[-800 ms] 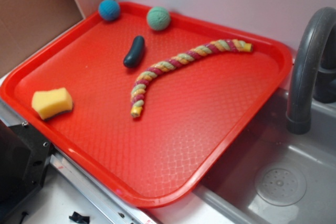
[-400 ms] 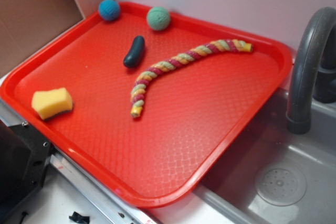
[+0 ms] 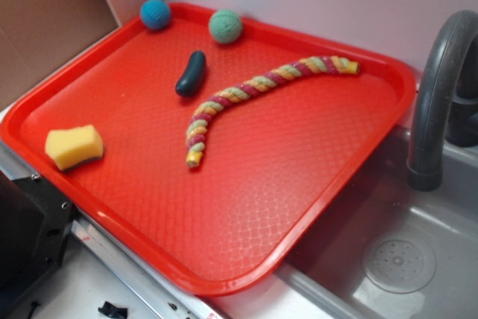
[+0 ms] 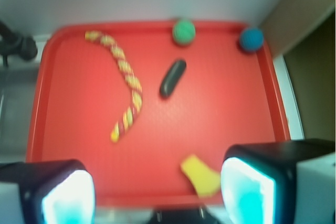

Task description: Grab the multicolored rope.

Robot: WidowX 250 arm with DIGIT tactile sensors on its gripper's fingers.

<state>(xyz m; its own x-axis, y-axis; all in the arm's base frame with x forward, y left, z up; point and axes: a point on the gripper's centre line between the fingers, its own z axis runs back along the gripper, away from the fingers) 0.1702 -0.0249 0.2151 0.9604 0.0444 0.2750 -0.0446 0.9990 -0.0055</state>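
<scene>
Red tray [image 3: 314,184] carries the multicolored rope [image 3: 246,95] mid-tray, curved, untouched, just right of the dark green pickle [image 3: 190,74]. Gripper [image 4: 157,192] high above the near edge, fingers [image 4: 68,195] spread, apparently empty (blurry). Approach and grasp both remain.

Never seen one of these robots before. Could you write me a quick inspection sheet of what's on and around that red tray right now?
Surface: red tray, textured, beside a sink.
Job's things: multicolored rope lies curved near the tray's middle, untouched.
Clutter: dark green pickle-shaped object beside the rope, apart from it; blue ball and green ball at the far rim; yellow sponge near the front corner.
End effector: open, high above the tray's near edge, holding nothing.
Cables: nothing seen.
Surroundings: grey faucet, sink drain, pale wall behind.
</scene>
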